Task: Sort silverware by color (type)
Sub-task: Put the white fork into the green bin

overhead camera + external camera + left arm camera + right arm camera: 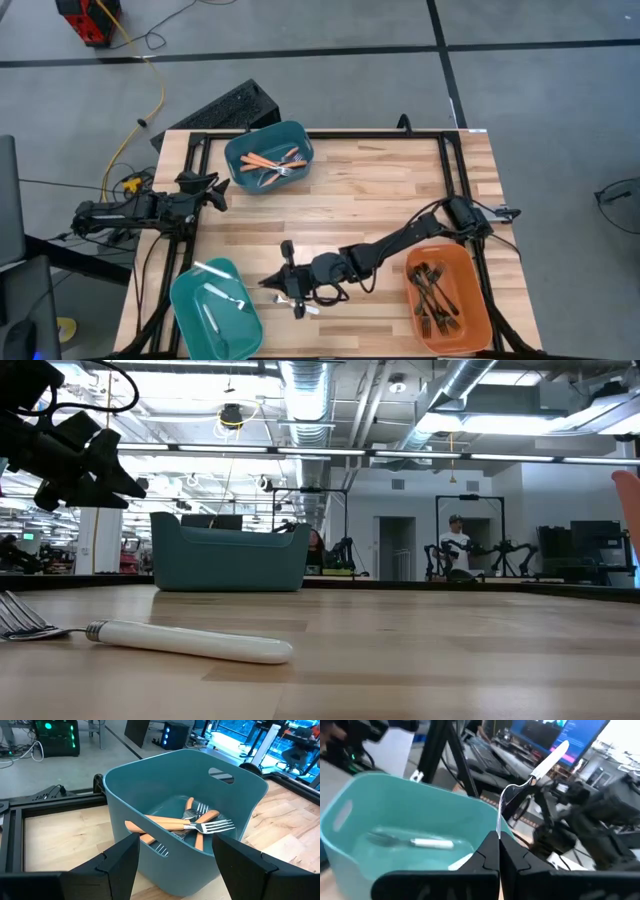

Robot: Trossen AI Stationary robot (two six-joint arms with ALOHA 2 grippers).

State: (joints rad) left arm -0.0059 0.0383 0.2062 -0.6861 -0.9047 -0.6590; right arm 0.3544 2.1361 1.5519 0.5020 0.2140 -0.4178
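right hand (285, 290) sits low over the worktop (370, 200) near the front edge in the high view, just beside the light teal bin (215, 310), fingers pressed together on a white fork (305, 308). left hand (215, 190) waits at the worktop's left edge, near the dark teal bin (268, 157). that bin holds orange-handled forks (268, 162). light teal bin at front left has white forks (222, 293) in it. orange bin (448, 298) at front right holds black forks (432, 295).

low view: a white-handled fork (150, 638) lies flat on the worktop close to the cam, tines to the left. dark teal bin (228, 553) stands farther back. a dark hand (75, 455) hangs at upper left; cannot tell which arm from this view alone. a person (456, 545) stands far off in the room behind.

left wrist view: left hand's fingers (120, 857) are spread apart, the dark teal bin (150, 785) ahead betw them. orange-handled forks (182, 824) lie crossed on the bin floor, silver tines showing.

right wrist view: right hand (499, 851) pinches the thin end of a white fork (547, 762); handle sticks up and away, tilted. light teal bin (395, 805) is just beyond the fingers, w/ a white fork (415, 841) lying on its floor. other arm (590, 805) shows farther off.
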